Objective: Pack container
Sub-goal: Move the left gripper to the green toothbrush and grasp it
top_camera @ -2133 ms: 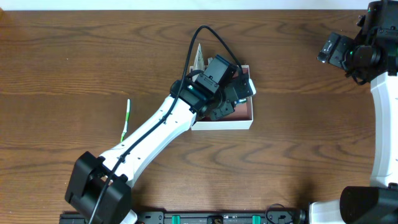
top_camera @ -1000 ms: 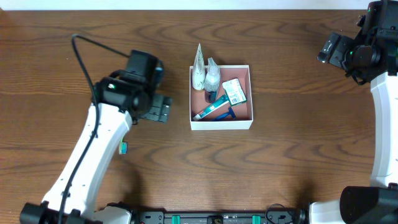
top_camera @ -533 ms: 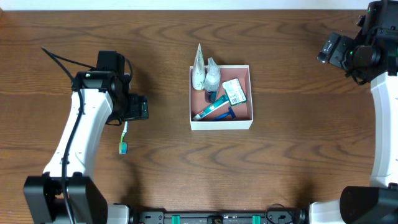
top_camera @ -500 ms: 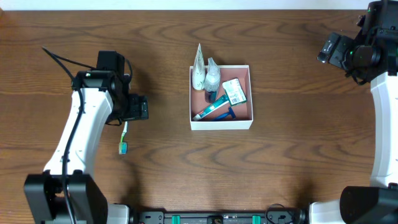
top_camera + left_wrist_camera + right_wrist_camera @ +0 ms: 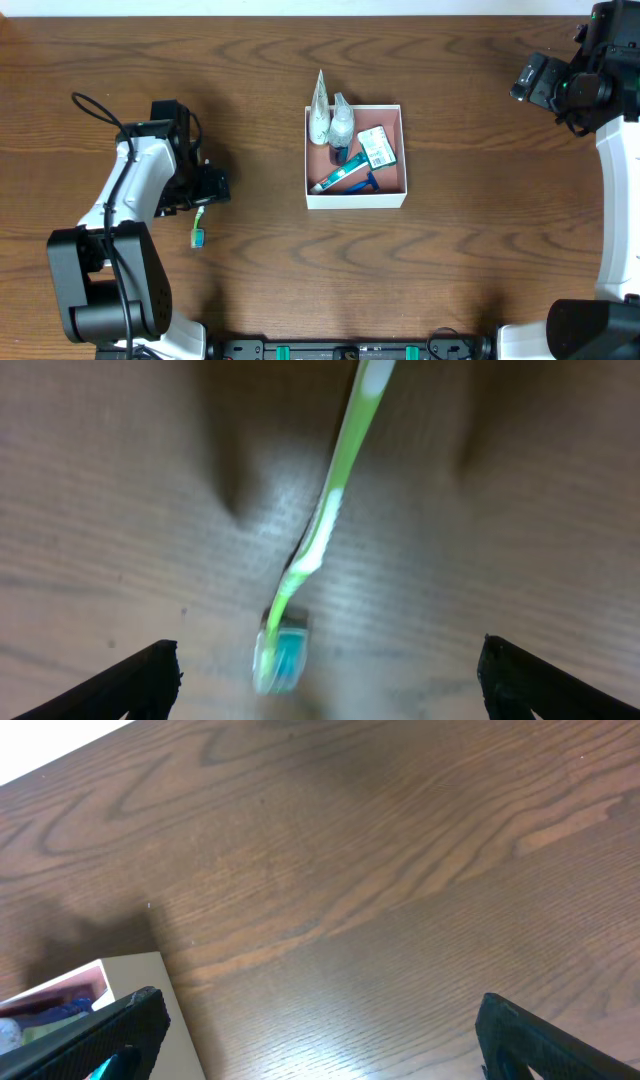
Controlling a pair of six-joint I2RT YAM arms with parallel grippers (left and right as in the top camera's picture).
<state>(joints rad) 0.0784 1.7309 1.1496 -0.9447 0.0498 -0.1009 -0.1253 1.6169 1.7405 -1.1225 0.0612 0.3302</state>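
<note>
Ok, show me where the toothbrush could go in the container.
Seen from overhead, the container has bare floor in its top right and bottom right corners. The left half is crowded: tube, bottle, toothpaste, razor. The box fills the middle.

A dark wooden table [image 5: 480,250] carries the white container [image 5: 355,201] near its middle. A green toothbrush [image 5: 199,230] lies flat on the wood, well off to the left.

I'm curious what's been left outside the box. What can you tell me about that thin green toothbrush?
The slim green-and-white plastic toothbrush lies flat on the brown wooden table, well left of the square white container. Its head carries teal bristles. The left arm's open fingers hover above the handle, not touching it; only the table does.
</note>
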